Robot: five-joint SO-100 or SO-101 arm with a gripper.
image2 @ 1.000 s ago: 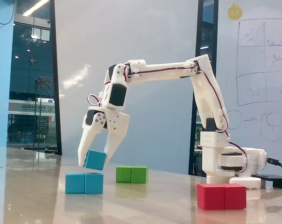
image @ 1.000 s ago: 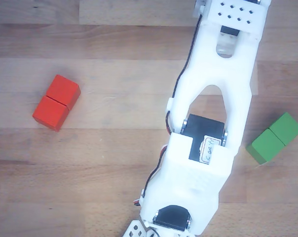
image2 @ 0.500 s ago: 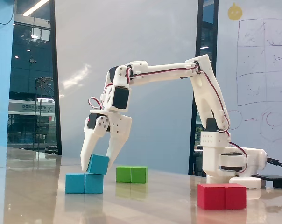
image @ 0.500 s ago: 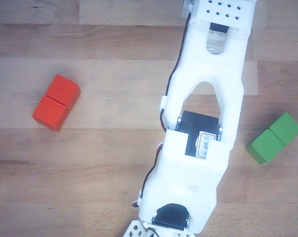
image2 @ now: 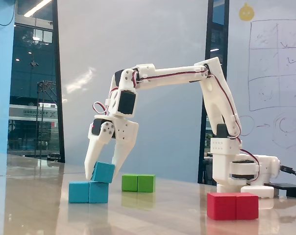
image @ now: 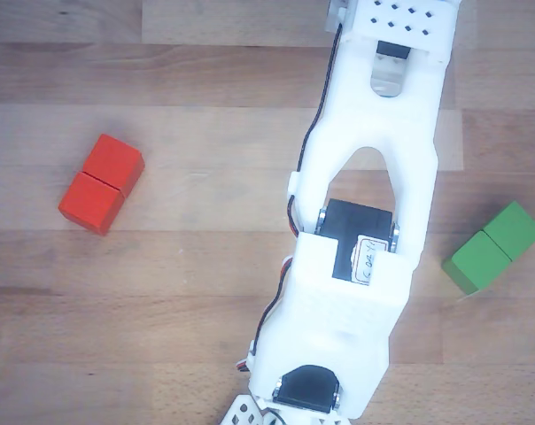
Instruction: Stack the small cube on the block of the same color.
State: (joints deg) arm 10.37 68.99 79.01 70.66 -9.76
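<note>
In the fixed view the small cube [image2: 104,172], light blue, sits tilted on the right half of the light-blue oblong block [image2: 88,192], its lower edge touching the block's top. My gripper [image2: 103,175] points down over it, with one finger on each side, shut on the cube. In the other view, which looks down from above, my white arm [image: 365,266] covers the middle of the picture. The cube, the block and the gripper are hidden there.
A red oblong block [image2: 233,205] [image: 101,183] lies near the front right in the fixed view. A green one [image2: 138,183] [image: 493,247] lies behind the blue block. The arm's base [image2: 238,171] stands at the right on the wooden table [image: 188,292].
Over the last second the gripper came down with the cube from just above the block until it touched the block's top. In the last half second almost nothing moved.
</note>
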